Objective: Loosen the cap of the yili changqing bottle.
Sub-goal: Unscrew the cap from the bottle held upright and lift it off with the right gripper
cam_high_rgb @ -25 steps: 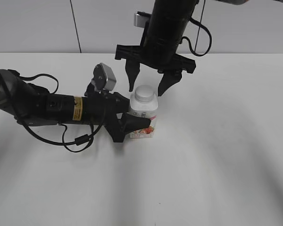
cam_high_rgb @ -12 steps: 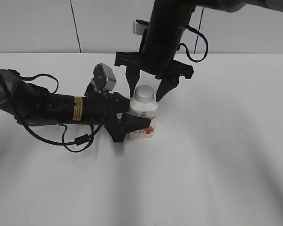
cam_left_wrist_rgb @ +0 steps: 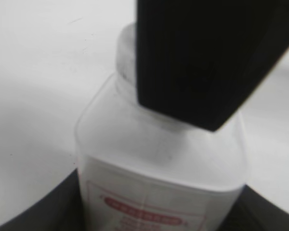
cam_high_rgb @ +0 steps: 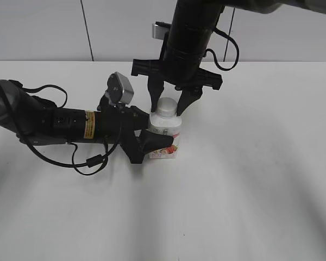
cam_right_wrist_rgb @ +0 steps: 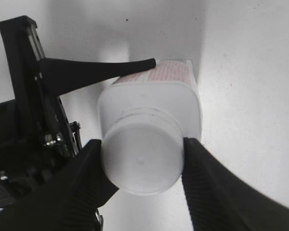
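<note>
Bottle held upright on the desk, both grippers closed on it.

Left gripper (cam_high_rgb: 152, 142) clamps the bottle (cam_high_rgb: 164, 134) at label height; its near finger covers much of the label, and its far finger is hidden behind the bottle in the exterior view. In the left wrist view the picture is blurred, the label text is unreadable and a black finger of the right gripper hides most of the cap. The bottle is white, squarish, with sloped shoulders and a red-and-pink label (cam_right_wrist_rgb: 168, 73). Right gripper (cam_high_rgb: 167, 104) comes down from above, its fingers (cam_right_wrist_rgb: 82, 178) pressed against both sides of the round white cap (cam_right_wrist_rgb: 142, 161). The desk (cam_high_rgb: 250, 174) is white.
</note>
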